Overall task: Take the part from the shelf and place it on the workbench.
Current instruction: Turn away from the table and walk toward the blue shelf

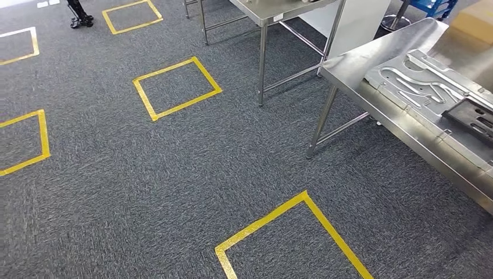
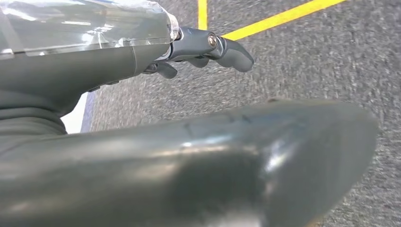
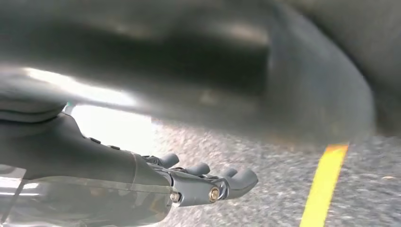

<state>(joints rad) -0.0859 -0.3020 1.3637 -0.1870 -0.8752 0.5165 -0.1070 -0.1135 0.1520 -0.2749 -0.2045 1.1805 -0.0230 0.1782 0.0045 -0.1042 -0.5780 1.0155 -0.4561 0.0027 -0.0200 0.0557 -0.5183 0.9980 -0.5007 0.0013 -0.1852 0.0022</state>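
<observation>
Hanging empty: left hand (image 2: 208, 47), right hand (image 3: 213, 182).

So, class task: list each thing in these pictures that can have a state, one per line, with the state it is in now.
Left robot hand: holds nothing, hanging over the carpet.
Right robot hand: holds nothing, hanging over the carpet.
Workbench: standing on the carpet, carrying parts.
Grey metal plate: lying flat on the workbench.
Black part: lying on the grey metal plate.
</observation>
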